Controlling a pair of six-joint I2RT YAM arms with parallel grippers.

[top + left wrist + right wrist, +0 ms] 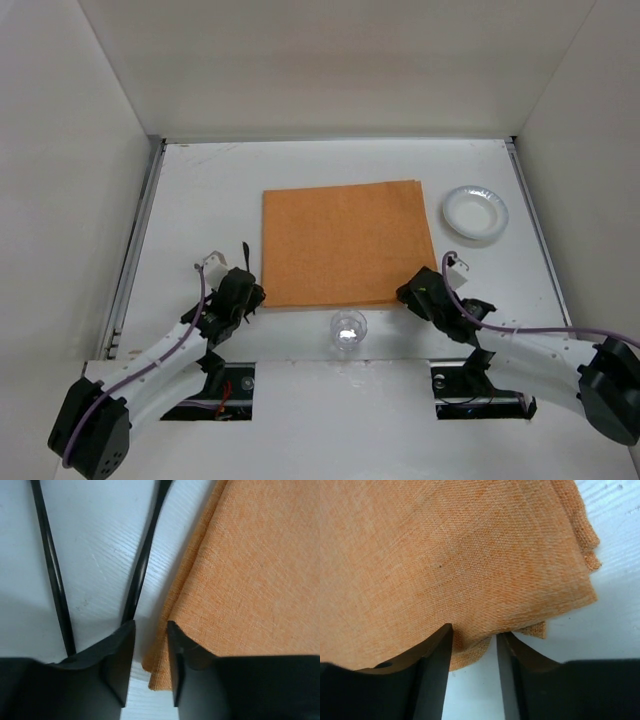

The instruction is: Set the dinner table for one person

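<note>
Left and right jaws stand slightly parted at corners of the orange placemat.

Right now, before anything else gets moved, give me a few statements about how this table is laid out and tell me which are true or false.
1. The orange placemat lies flat in the middle of the dinner table. True.
2. The white plate sits on the placemat. False: it is on bare table to the placemat's right, apart from it.
3. The clear glass stands off the placemat, by its near edge. True.
4. The black utensils lie right of the placemat. False: they lie left of it.
5. The left pincer and right pincer are at the placemat's far corners. False: they are at its near corners.
</note>
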